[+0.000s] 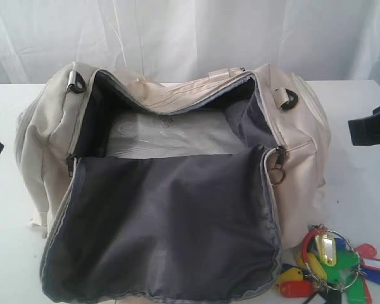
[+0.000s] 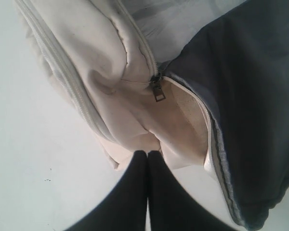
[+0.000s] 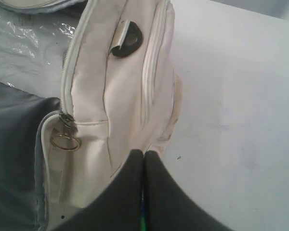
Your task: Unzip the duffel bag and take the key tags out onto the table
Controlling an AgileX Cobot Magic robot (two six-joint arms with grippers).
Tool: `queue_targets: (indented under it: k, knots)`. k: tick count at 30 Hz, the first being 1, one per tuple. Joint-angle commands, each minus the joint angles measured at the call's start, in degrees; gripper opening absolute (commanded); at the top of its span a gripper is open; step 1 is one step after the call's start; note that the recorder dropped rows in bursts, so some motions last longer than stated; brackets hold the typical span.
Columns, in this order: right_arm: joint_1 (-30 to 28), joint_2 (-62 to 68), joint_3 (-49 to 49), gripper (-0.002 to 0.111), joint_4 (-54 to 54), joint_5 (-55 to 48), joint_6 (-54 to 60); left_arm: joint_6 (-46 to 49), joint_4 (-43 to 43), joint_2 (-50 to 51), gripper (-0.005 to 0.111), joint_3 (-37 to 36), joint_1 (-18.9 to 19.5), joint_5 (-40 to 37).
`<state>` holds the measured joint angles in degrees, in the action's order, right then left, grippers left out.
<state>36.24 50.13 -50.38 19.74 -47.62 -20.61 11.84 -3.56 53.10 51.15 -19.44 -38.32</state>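
Nearest: key tags (image 1: 332, 266) heaped on tabletop (image 1: 361, 202), just beside near right corner of duffel bag (image 1: 304, 158). Bag unzipped, flap folded forward, grey lining up. Crinkled clear plastic (image 1: 171, 136) lies inside. Left jaws and right jaws off bag's ends, both clenched, gripping nothing. White curtain (image 1: 177, 31) behind.

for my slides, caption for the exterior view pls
Unzipped duffel bag lies open on the table, key tags out beside its corner.
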Motion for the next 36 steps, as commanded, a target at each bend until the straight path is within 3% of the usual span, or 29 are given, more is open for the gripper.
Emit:
queue_targets:
  k: [1, 5, 7, 11, 20, 25, 28, 29, 36]
  knots:
    - [-0.3, -0.3, -0.3, 0.0, 0.5, 0.5, -0.2, 1.3, -0.3, -1.6, 0.0, -0.4, 0.9, 0.3]
    - [-0.3, -0.3, -0.3, 0.0, 0.5, 0.5, -0.2, 2.4, -2.2, -6.4, 0.0, -2.1, 4.2, 6.8]
    - [-0.3, -0.3, -0.3, 0.0, 0.5, 0.5, -0.2, 2.4, -3.6, -9.6, 0.0, -5.5, 6.0, 13.8]
    - [-0.3, -0.3, -0.3, 0.0, 0.5, 0.5, -0.2, 2.3, -5.4, -15.8, 0.0, -15.7, 8.6, 27.3]
    - [-0.3, -0.3, -0.3, 0.0, 0.5, 0.6, -0.2, -6.9, -5.4, -29.6, 0.0, -36.6, 13.4, 43.4]
    - [-0.3, -0.3, -0.3, 0.0, 0.5, 0.6, -0.2, -9.2, -5.4, -37.8, 0.0, -48.4, 13.6, 55.2]
    - [-0.3, -0.3, -0.3, 0.0, 0.5, 0.6, -0.2, -10.6, -5.4, -43.0, 0.0, -51.2, 13.6, 57.1]
    - [-0.3, -0.3, -0.3, 0.0, 0.5, 0.5, -0.2, -10.3, -5.4, -45.9, 0.0, -51.2, 13.6, 50.6]
    - [-0.3, -0.3, -0.3, 0.0, 0.4, 0.6, -0.2, -8.4, -5.2, -53.1, 0.0, -51.2, 13.6, 46.9]
